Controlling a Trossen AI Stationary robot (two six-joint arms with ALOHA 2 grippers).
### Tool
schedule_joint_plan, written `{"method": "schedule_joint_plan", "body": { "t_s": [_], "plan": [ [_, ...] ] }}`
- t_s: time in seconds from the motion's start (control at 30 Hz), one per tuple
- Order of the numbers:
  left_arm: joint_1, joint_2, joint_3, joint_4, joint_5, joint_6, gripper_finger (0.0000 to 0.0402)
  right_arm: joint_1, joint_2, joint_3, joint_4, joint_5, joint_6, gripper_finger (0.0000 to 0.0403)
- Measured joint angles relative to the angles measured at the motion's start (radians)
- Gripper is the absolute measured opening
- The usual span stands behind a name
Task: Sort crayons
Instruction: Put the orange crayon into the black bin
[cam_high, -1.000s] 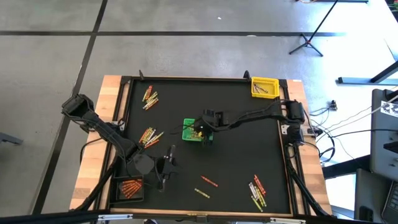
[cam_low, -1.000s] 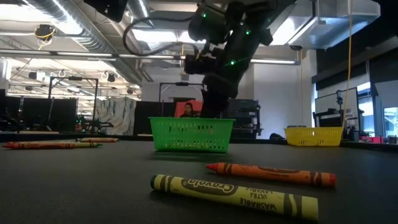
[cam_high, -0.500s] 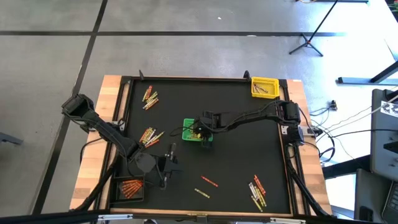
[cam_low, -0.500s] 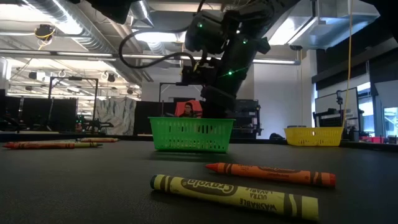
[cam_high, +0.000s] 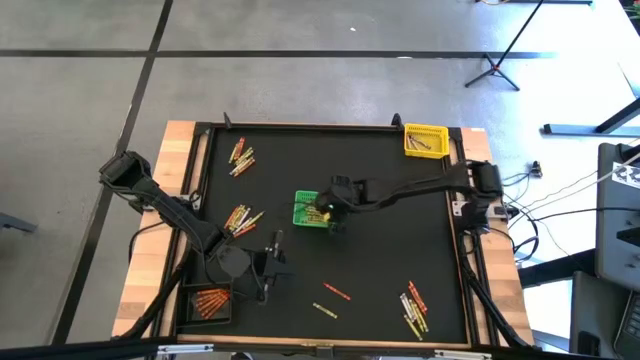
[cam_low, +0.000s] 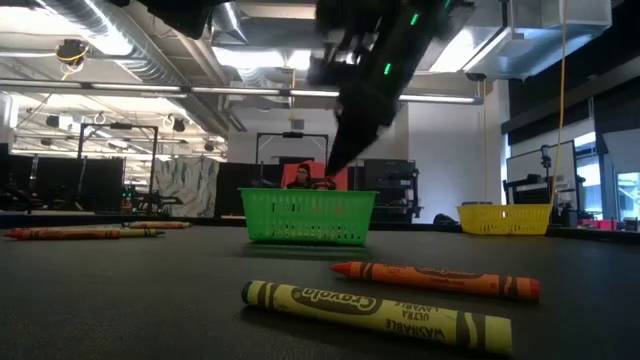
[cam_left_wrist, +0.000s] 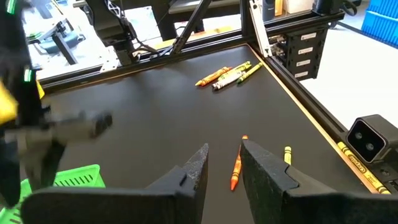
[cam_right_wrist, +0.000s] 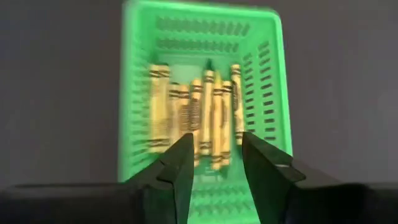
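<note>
Black table (cam_high: 380, 250): crayons (cam_right_wrist: 199, 115) under right tool (cam_right_wrist: 214, 163)

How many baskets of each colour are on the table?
Green basket: 1
Yellow basket: 1
Black basket: 1
Total: 3

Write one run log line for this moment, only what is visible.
right gripper: open, above green basket | basket: several crayons inside | left gripper: open, empty, above the mat
</note>
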Motion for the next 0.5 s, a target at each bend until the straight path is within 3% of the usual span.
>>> {"method": "schedule_joint_plan", "body": {
  "t_s": [0.27, 0.5],
  "plan": [
    [-0.008, 0.000, 0.000, -0.006, -0.001, 0.064, 0.0080, 0.203, -0.142, -0.026, -0.155, 0.130, 0.130, 0.0116],
    [-0.008, 0.010, 0.001, 0.010, 0.010, -0.025, 0.0080, 0.430, -0.249, -0.214, -0.137, 0.307, 0.300, 0.0115]
  ]
}}
